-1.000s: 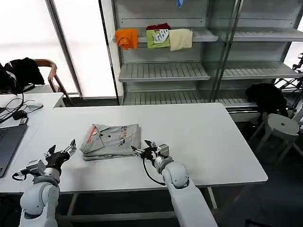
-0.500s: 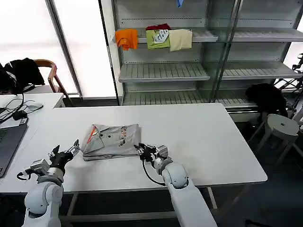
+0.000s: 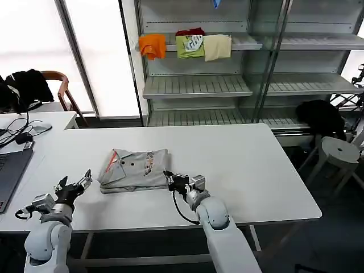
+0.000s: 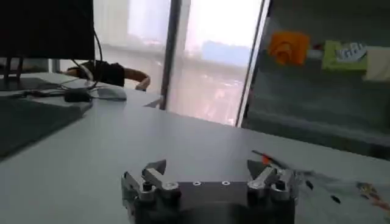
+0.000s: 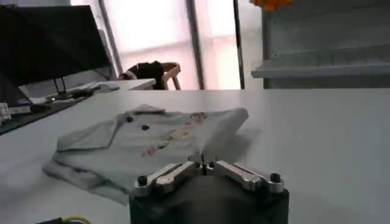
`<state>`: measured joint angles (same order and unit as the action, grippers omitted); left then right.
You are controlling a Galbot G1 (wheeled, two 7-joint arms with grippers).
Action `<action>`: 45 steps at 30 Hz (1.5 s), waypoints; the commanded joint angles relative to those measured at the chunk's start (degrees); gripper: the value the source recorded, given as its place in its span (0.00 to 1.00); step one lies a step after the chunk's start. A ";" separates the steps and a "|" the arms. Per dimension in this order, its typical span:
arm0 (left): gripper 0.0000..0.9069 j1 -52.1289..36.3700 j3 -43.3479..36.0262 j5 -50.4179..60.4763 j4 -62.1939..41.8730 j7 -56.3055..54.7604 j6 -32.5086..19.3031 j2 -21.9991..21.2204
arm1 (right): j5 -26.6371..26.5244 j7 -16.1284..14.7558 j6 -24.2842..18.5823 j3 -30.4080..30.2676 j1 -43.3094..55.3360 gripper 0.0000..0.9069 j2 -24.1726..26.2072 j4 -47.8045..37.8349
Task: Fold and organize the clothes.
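One piece of the clothes, a folded light grey collared shirt (image 3: 133, 169) with an orange inner-collar stripe, lies flat on the white table (image 3: 244, 165). My left gripper (image 3: 74, 185) hovers open a little off the shirt's left side; in the left wrist view (image 4: 210, 167) nothing sits between its fingers and the shirt (image 4: 332, 182) lies ahead. My right gripper (image 3: 169, 177) is at the shirt's near right corner. The right wrist view shows it (image 5: 205, 160) shut, tips together on the shirt's edge, pinching it.
On the metal shelf (image 3: 196, 85) behind the table lie folded orange (image 3: 152, 45), green (image 3: 190, 45) and cream (image 3: 217, 46) garments. A laptop (image 3: 10, 170) and cables sit at the left. A white stool (image 3: 338, 151) stands at the right.
My right gripper has closed and edged right with the shirt's corner. My left gripper moved toward the shirt, then drew back, staying open.
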<state>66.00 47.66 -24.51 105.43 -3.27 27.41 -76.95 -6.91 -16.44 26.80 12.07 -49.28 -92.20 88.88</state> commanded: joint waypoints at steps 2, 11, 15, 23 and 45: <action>1.00 0.41 0.66 -0.37 0.78 -0.10 0.08 0.34 | -4.75 1.68 4.57 3.72 -4.22 0.00 5.10 12.24; 1.00 0.87 0.36 -0.23 2.31 -0.16 0.53 -0.26 | -7.87 0.55 6.28 8.53 -8.91 0.00 13.44 17.84; 1.00 1.13 0.37 -0.16 2.91 -0.18 0.72 -0.46 | -8.85 -0.57 6.18 11.26 -10.41 0.00 16.08 18.06; 1.00 1.82 0.50 0.10 3.53 -0.16 0.83 -0.64 | -10.82 -1.62 5.43 14.40 -10.56 0.00 19.61 16.14; 1.00 3.37 0.53 -0.15 4.08 5.32 -4.94 1.91 | 4.24 23.70 -4.02 12.97 -18.41 1.00 20.28 28.23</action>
<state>68.97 48.50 -24.54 109.65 -0.88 26.51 -76.46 -6.77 -11.31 27.01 24.05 -64.12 -75.27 110.25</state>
